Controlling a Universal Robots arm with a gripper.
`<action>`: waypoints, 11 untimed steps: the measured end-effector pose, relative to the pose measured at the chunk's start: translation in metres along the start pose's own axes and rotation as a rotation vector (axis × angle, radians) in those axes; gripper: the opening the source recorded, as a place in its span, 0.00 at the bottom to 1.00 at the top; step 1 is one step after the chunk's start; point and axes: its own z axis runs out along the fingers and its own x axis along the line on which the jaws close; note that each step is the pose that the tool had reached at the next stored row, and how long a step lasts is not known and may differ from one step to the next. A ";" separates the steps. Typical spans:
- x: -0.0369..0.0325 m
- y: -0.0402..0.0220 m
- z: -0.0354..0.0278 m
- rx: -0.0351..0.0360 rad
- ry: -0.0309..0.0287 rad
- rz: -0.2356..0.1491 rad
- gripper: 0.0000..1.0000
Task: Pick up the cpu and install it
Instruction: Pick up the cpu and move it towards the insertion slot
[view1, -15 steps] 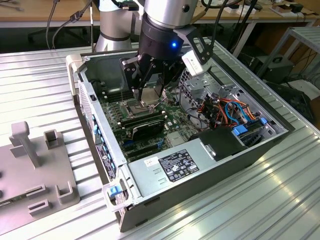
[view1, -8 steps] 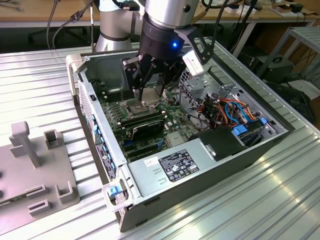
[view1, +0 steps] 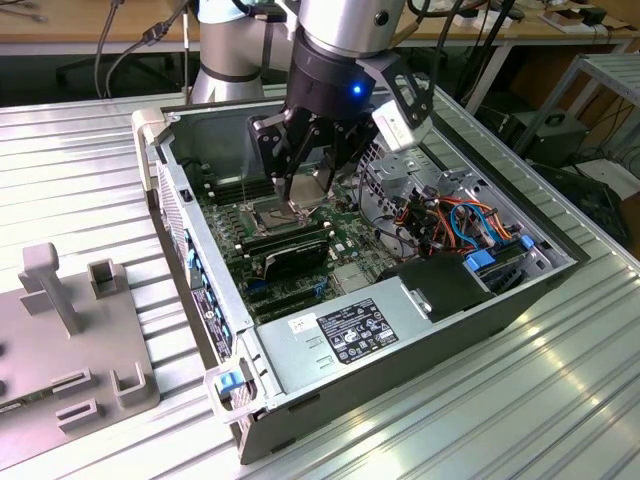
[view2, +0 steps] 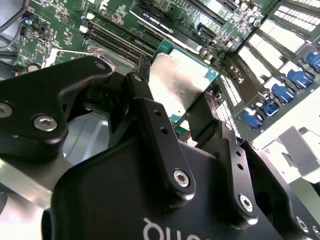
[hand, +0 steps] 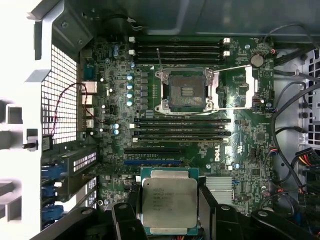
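In the exterior view, the gripper (view1: 305, 192) hangs in the upper middle of the frame, inside the open computer case (view1: 520, 300) that lies on the ribbed metal table (view1: 80, 150). Its dark fingers are closed on the cpu (view1: 312, 184), which shows as a small silvery square held over the motherboard (view1: 345, 245), well clear of the socket (view1: 262, 213) and not touching it. A grey power supply (view1: 350, 335) sits in the lower part of the case, and a grey fixture (view1: 60, 340) stands on the table at the exterior view's left. In the second wrist view, the black fingers (view2: 155, 125) press on two opposite edges of the cpu (view2: 177, 82); its metal top faces the camera and its green border is visible, with the green board and its long slots (view2: 115, 37) behind it. In the first wrist view, the cpu (hand: 169, 202) sits between the finger ends, well apart from the socket (hand: 186, 91). The socket lies open with its dark contact field exposed, its metal frame (hand: 242, 87) folded out to the side, and memory slots (hand: 180, 50) running along both of its long sides.
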 end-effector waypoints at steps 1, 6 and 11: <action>-0.0005 0.0000 0.0001 -0.0001 0.0000 0.000 0.55; -0.0040 0.0000 0.0003 0.0000 0.0000 0.000 0.55; -0.0065 0.0000 0.0005 0.0000 0.0000 0.000 0.55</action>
